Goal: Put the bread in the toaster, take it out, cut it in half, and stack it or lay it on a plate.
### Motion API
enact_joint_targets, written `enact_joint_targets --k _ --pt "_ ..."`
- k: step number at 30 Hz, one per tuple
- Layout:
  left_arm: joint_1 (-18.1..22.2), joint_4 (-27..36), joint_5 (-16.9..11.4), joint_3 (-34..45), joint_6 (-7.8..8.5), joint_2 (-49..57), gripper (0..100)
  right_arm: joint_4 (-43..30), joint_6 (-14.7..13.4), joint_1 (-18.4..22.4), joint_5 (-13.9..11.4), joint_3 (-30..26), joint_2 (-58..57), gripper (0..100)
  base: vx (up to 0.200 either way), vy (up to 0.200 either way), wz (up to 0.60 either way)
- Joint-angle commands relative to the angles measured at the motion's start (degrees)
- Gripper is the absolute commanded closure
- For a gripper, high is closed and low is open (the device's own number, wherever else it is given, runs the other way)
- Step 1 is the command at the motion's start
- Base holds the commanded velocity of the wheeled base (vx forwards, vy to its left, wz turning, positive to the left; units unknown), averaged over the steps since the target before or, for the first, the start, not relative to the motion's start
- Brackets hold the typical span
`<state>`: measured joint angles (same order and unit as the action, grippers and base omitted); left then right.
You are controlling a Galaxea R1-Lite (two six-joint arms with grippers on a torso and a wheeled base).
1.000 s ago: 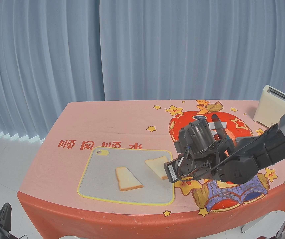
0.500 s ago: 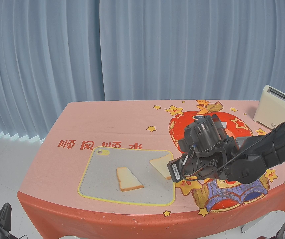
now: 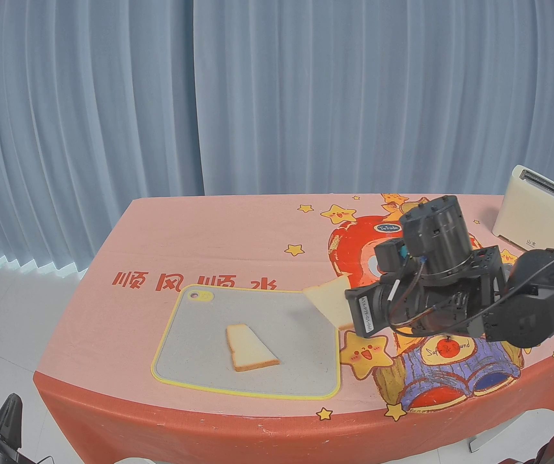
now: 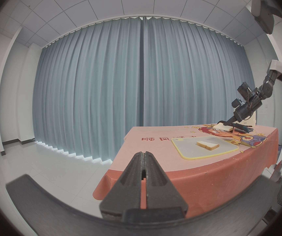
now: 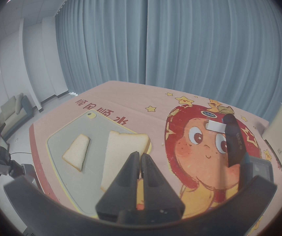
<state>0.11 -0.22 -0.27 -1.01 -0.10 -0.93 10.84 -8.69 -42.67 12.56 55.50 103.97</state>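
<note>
Four large red Chinese characters (image 3: pixel 193 281) stand on the pink cloth of the bench (image 3: pixel 225 233), just behind the cutting board (image 3: pixel 187 356). A dark oval badge (image 3: pixel 387 227) in the cartoon print, a white sticker (image 3: pixel 363 312) on the right arm and a tiny mark on the toaster (image 3: pixel 535 211) carry print too small to read.

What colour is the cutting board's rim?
Yellow, around the grey cutting board; clearest in the head view.

Left gripper (image 4: pixel 143 181) in foreground, fingers pressed together, pink-clothed table (image 4: pixel 154 154) beyond, bread piece (image 4: pixel 207 145) lying on cutting board (image 4: pixel 187 149), right gripper (image 4: pixel 228 122) clasping second bread piece (image 4: pixel 222 127) just past the board, blue curtain (image 4: pixel 114 82) behind.
</note>
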Motion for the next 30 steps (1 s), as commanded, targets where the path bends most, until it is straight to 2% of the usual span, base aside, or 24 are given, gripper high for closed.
enact_joint_targets --k 1,12,17,23,30 --pt "0.1 0.0 0.0 1.0 0.01 0.7 100 0.1 0.0 1.4 0.0 -3.6 -6.2 100 0.000 0.000 0.00" --pt "0.1 0.0 0.0 1.0 0.01 0.8 100 1.0 -0.1 2.5 0.0 -14.2 -18.4 100 0.000 0.000 0.00" --pt "0.1 0.0 0.0 1.0 0.01 0.7 100 1.0 -0.2 3.6 -1.0 -17.7 -24.6 100 0.000 0.000 0.00" --pt "0.1 0.0 0.0 1.0 -0.08 0.7 100 1.0 0.0 4.2 -0.4 -22.6 -29.4 100 0.000 0.000 0.00" --pt "0.1 0.0 0.2 1.0 -0.43 0.8 100 0.9 0.1 4.3 -1.8 -27.0 -33.9 100 0.000 0.000 0.00"
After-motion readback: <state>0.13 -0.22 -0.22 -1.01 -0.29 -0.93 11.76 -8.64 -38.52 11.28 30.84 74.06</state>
